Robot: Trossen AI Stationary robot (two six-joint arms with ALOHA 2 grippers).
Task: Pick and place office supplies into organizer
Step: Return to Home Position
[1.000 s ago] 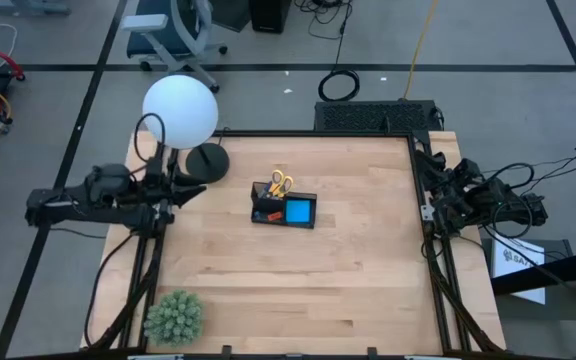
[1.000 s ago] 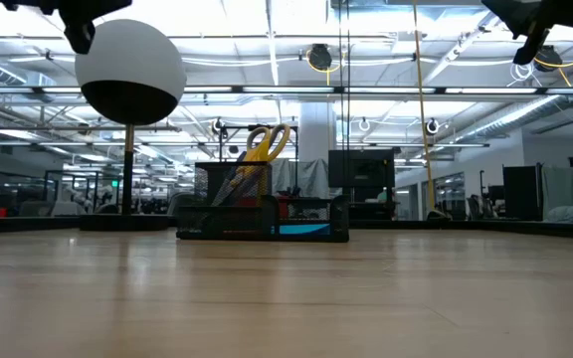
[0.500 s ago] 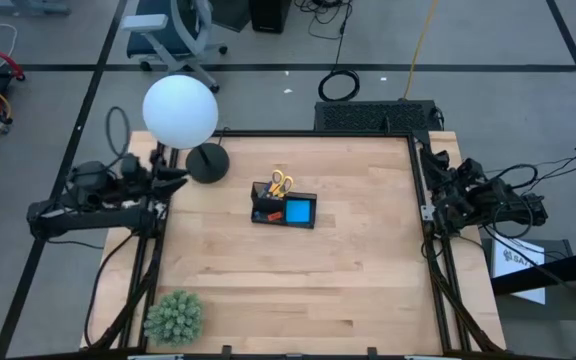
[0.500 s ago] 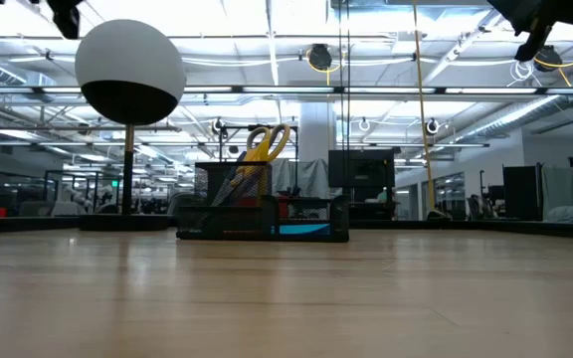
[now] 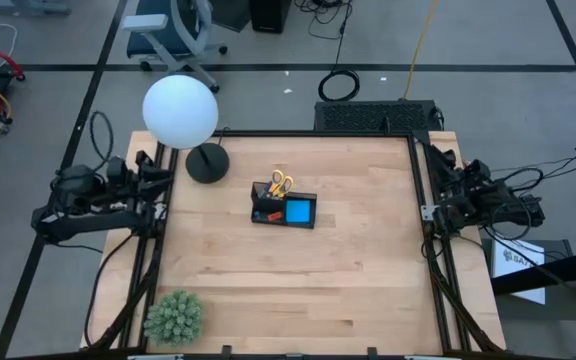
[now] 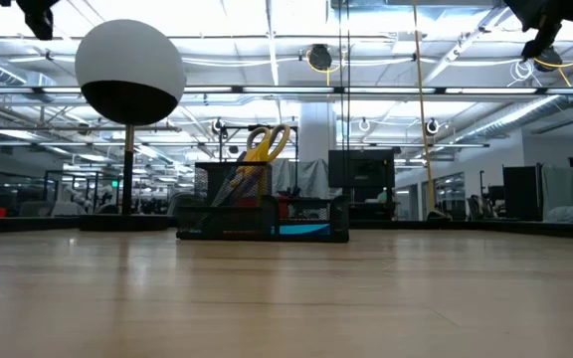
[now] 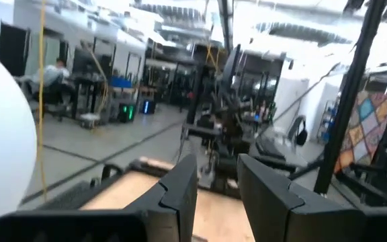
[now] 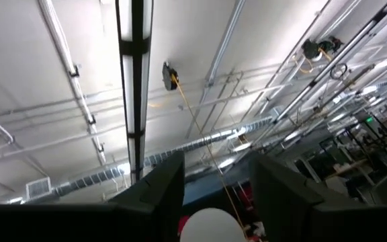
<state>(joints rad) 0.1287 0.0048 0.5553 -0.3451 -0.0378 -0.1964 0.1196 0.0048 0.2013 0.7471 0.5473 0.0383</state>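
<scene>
left gripper [image 7: 217,165] empty, fingers narrowly parted, just beside the lamp [image 5: 180,110]. organizer [image 5: 284,208] sits well ahead of it, scissors [image 5: 280,183] and pad [image 5: 299,211] inside. i'd fold home slowly, swinging clear of the lamp. right gripper [image 8: 217,161] waits opposite, parted, empty.

The dark six-joint left arm [image 5: 88,205] is folded with its gripper held high and drawn back at the left side of the high view, forearm roughly level. Its two-finger left gripper [image 7: 217,195] faces inward, its dark fingers [image 7: 177,195] parted by a narrow gap with nothing between them. The dark right arm [image 5: 488,200] sits folded compactly at the right side. Its right gripper [image 8: 217,191] is tilted upward, its fingers [image 8: 156,191] standing apart and empty.
</scene>
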